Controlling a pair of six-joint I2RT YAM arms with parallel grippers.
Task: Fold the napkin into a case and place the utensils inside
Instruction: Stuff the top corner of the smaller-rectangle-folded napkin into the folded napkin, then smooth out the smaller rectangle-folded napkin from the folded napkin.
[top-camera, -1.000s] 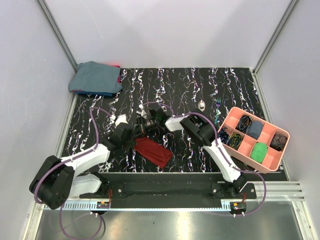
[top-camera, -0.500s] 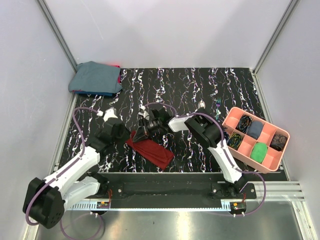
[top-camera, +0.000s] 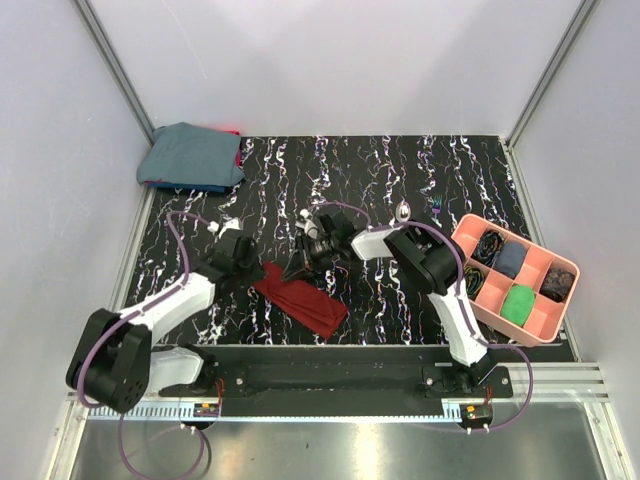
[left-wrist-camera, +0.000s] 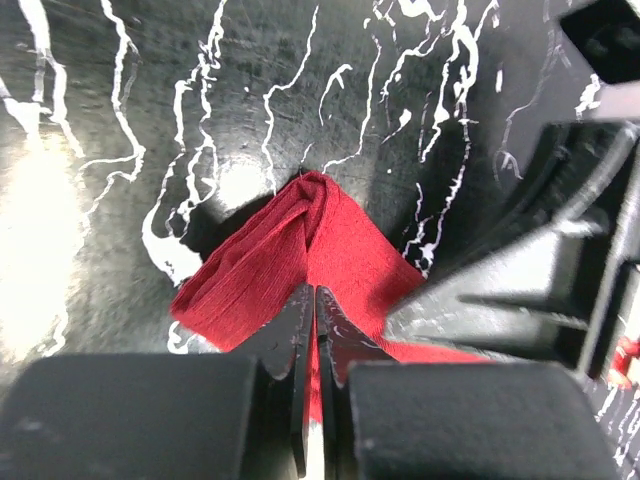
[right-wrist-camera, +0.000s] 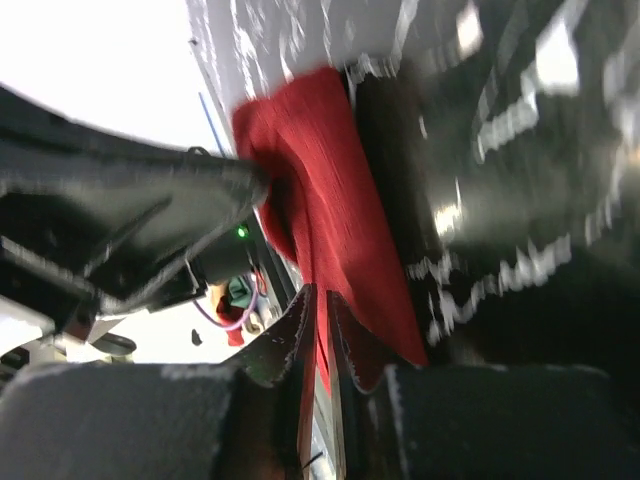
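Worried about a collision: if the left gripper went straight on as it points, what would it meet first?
The folded dark red cloth napkin, lying right at the left gripper tips. The right gripper looks next behind it, though depth is unclear.

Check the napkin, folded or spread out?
Folded: the napkin is a narrow strip with layered ridges. The left claw and right claw each pinch it.

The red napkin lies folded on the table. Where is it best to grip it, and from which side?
The napkin lies flat and thin, so probably from above, at its bunched left end: only there do folds rise enough to pinch. The left gripper and right gripper are both shut on it there.
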